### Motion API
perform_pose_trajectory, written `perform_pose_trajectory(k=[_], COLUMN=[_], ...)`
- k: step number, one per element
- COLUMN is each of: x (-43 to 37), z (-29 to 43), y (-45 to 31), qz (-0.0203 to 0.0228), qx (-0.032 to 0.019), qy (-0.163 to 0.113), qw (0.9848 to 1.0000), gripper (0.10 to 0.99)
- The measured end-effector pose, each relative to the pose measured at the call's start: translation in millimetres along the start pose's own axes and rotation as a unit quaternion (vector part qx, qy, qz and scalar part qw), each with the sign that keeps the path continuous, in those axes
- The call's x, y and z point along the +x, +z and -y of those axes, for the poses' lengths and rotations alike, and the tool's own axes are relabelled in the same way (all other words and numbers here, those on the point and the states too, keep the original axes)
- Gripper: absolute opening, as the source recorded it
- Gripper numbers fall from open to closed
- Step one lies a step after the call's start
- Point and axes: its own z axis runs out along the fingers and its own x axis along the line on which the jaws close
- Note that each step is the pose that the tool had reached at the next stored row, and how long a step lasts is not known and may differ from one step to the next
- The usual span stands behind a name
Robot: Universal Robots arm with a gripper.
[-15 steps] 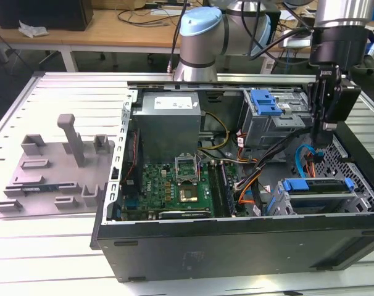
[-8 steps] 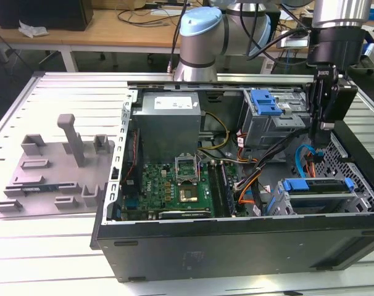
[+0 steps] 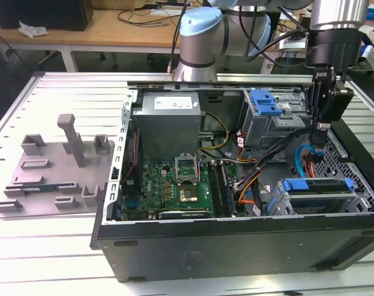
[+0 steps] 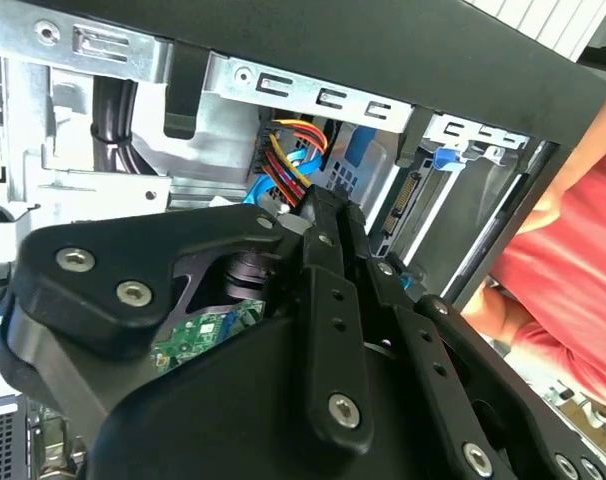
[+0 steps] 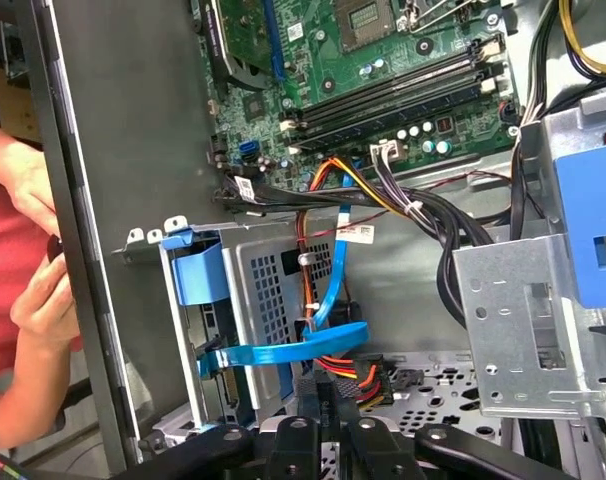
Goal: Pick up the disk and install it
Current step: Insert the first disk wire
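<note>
The robot arm's black hand (image 3: 319, 145) hangs inside an open black computer tower case (image 3: 236, 246) lying on its side on a slatted grey metal bench (image 3: 51, 246). The hand's fingers are drawn together to a narrow tip in both wrist views, with the black connector of the red and orange wires between them (image 5: 333, 388) (image 4: 339, 212). The flat silver-grey hard disk in its bright blue plastic carrier frame (image 3: 316, 187) sits seated in the metal drive cage at the case's near corner on the exterior view's right, just below the hand and apart from it; in the first wrist view the disk (image 5: 198, 268) shows end-on in the cage. A flat blue ribbon cable (image 5: 323, 300) loops beside the cage, above a bundle of red and orange wires (image 5: 355, 372). A green motherboard (image 3: 174, 188) and a grey metal power-supply box (image 3: 168, 123) lie nearby. A grey moulded plastic tray (image 3: 57, 166) rests on the bench, well apart on the exterior view's left. A person in red (image 5: 13, 300) is just outside the case wall.
</note>
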Motion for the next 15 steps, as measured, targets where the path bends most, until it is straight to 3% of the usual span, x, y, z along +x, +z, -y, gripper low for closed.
perform_pose_trajectory(k=[7,15], x=[-0.1,2.3], z=[0.0,0.5], y=[0.1,0.1], qz=[-0.0020,-0.0014], qx=[0.0004,0.0003], qy=[0.000,0.000], qw=[1.0000,1.0000], gripper=[0.169,0.169])
